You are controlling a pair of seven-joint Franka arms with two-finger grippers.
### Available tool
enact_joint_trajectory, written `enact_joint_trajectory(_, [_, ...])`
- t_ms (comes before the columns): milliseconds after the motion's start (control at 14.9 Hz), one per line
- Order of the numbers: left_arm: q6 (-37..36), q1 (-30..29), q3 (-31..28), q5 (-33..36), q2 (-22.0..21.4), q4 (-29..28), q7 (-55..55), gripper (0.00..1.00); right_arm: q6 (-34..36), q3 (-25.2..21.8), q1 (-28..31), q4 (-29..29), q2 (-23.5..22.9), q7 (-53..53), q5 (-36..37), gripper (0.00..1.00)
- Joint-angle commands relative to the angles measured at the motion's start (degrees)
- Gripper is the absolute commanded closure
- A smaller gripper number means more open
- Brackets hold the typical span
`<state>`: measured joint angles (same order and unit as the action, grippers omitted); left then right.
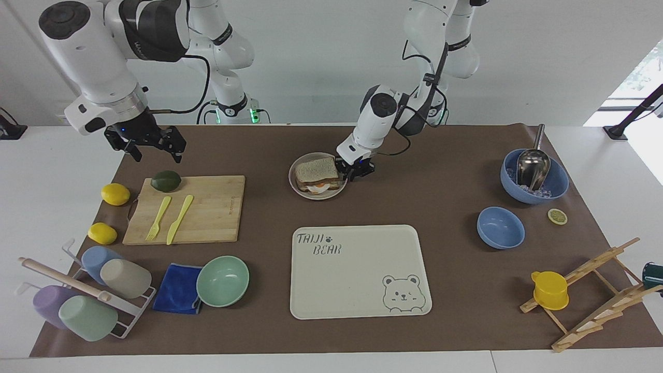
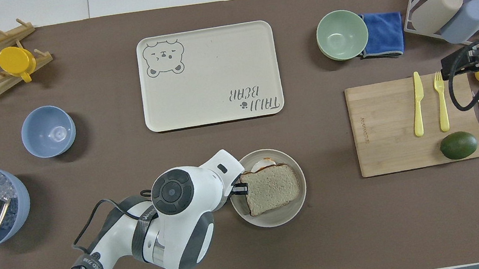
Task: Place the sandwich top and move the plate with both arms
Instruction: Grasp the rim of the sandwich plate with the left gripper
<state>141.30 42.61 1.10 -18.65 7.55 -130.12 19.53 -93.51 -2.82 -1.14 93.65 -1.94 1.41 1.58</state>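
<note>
Touching left tool (image 1: 354,171): plate (image 1: 299,190) rim.

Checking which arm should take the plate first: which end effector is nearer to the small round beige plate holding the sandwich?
Left. The left end effector is at the rim of the small round beige plate; the right end effector hangs up over the right arm's end of the table.

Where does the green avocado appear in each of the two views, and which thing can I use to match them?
Facing view: the avocado lies at the picture's left, on the cutting board's corner nearest the robots.
Overhead view: the avocado lies at the picture's right, on the same board corner.
Shared landmark: the yellow fork beside it on the board.
</note>
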Motion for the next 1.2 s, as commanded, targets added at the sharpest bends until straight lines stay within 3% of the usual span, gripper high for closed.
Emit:
enact_joint_trajectory(0, [1.3, 1.2, -0.8, -1.6, 0.2, -0.3, -0.1, 0.96, -0.3, -0.1, 0.1, 0.4, 0.6, -0.7, 0.0, 0.0])
enact_joint_trajectory(67, [1.2, 1.0, -0.8, -1.6, 0.2, -0.3, -0.2, 1.0, 0.0, -0.1, 0.1, 0.6, 0.6, -0.5, 0.0, 0.0])
enact_joint_trajectory(602, [-0.8, -1.1, -0.8, -1.7, -0.3, 1.1, -0.3, 1.0, 0.1, -0.1, 0.2, 0.7, 0.7, -0.6, -0.1, 0.0])
enact_joint_trajectory(1137, [-15.9, -9.6, -0.9, -2.8, -0.4, 13.7, -0.3, 1.0, 0.1, -0.1, 0.2, 0.7, 0.7, -0.6, -0.1, 0.0])
